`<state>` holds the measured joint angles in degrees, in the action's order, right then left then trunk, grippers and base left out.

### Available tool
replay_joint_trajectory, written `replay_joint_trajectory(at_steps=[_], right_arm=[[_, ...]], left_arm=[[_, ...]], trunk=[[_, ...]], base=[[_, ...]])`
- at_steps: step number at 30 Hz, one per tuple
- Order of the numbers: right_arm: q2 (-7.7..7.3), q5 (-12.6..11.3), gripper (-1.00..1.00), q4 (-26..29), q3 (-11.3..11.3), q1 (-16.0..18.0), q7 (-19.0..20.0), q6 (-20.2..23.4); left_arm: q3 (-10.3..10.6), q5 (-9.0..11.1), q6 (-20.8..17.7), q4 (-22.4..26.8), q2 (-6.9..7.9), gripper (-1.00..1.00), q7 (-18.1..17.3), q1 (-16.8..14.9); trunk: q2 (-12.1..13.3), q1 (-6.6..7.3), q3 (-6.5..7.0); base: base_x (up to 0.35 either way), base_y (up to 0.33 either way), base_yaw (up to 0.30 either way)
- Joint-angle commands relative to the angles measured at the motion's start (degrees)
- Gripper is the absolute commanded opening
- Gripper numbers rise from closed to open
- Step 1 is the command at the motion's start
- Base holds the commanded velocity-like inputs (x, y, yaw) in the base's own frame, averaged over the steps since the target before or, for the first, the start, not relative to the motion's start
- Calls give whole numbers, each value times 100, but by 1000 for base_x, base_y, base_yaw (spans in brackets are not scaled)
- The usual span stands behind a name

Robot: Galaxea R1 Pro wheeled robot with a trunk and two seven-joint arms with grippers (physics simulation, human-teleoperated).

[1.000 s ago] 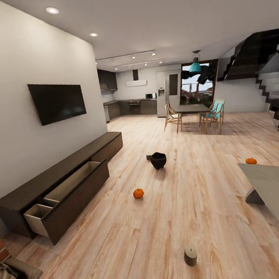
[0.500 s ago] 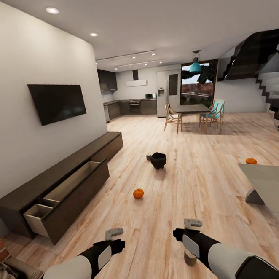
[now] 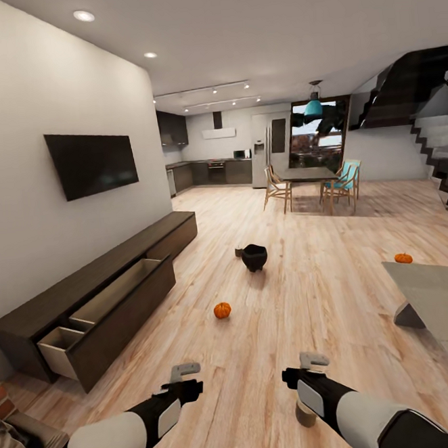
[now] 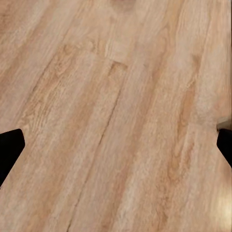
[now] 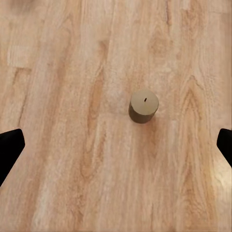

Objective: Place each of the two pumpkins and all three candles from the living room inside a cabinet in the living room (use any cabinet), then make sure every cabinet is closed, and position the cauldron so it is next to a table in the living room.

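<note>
Candle upright on plank floor, directly below right gripper, axis vertical, partly hidden behind right forearm in head view. Right fingers spread wide, nothing held. Left gripper likewise spread, over bare floor, farther off. Right arm nearer; straight descent likely required.

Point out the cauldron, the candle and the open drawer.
cauldron [image 3: 254, 257], head view, its black belly.
candle [image 5: 144, 106], right wrist view, its flat top.
drawer [image 3: 117, 289], head view, its tan interior.
</note>
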<state>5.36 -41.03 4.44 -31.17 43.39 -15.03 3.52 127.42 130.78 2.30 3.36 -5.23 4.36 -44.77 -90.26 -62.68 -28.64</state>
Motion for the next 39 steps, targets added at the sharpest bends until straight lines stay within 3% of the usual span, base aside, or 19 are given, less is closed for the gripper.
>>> replay_joint_trajectory(at_steps=[1,5,9,10,18,26,32,39], right_arm=[[-7,-28,100,-66,-48,3,-31,39],[-35,-41,100,-362,-35,3,139,40],[-152,-74,100,-471,8,9,239,187],[-231,-118,100,-475,15,10,254,325],[-349,-170,100,-471,20,11,277,1132],[-360,-168,100,-453,23,11,281,1203],[-374,-161,100,-437,23,13,501,1171],[-361,-166,100,-436,15,12,539,1225]], left_arm=[[45,-79,259,101,0,100,40,-7],[46,-287,894,335,3,100,115,-5],[46,-346,1088,418,6,100,185,-5],[46,-349,1109,419,15,100,219,-5],[46,-369,1192,426,85,100,283,-5],[49,-377,1194,428,83,100,285,-5],[47,-537,1195,428,83,100,285,-5],[46,-590,1208,428,76,100,285,-5]], trunk=[[-4,0,-6],[-124,-66,-60],[-284,-153,-132],[-324,-175,-150],[-565,-307,-257],[-886,-483,-401],[-1127,-615,-509],[-1407,-768,-634]], base=[[0,0,0],[0,0,0],[0,0,0],[0,0,0],[0,0,0],[0,0,0],[0,0,0],[0,0,0]])
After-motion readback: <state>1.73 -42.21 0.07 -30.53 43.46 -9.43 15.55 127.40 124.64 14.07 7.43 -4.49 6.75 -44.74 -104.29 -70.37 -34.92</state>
